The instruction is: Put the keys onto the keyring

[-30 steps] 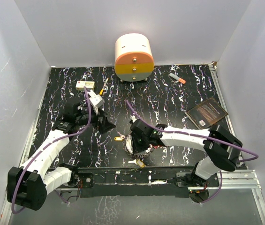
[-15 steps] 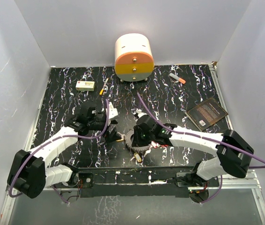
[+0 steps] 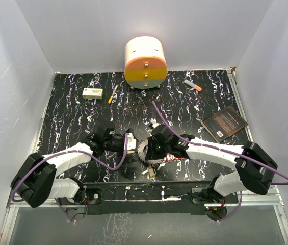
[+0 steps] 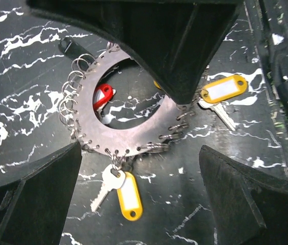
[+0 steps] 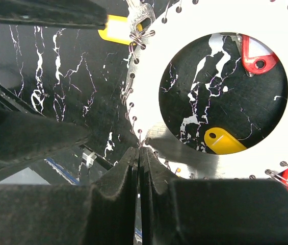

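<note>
A round little cabinet [image 3: 145, 62] stands at the back of the desk [image 3: 67, 115]. Its three drawers are shut, so what they hold is hidden.

The desk is black with white veins, and pale walls close it in on three sides. On it lie a white box [image 3: 92, 93], a marker pen [image 3: 192, 85] and a dark book [image 3: 225, 123]. The keyring [image 3: 145, 151] is held up by its rim near the front edge, between the two arms.

The left hand [image 3: 130, 149] hovers over the keyring with its fingers wide apart. The right hand [image 3: 153, 150] has its fingers pressed together, with their tips at the rim. They pinch the metal.

From above, the keyring is mostly covered by the two hands. The left wrist view shows part of the keyring [image 4: 133, 140], with small wire loops strung round its rim. A yellow-tagged key [image 4: 126, 196] hangs on a loop at the near edge. A second yellow-tagged key [image 4: 225, 89] lies just beside the rim, and a red tag [image 4: 103, 96] sits in the hole. The left hand's fingers [image 4: 31, 199] frame the bottom corners.

The right wrist view shows the closed fingertips [image 5: 133, 168] meeting at the rim of the keyring [image 5: 225, 20]. A red tag [image 5: 256, 53] and a yellow tag [image 5: 224, 142] lie inside the hole.
</note>
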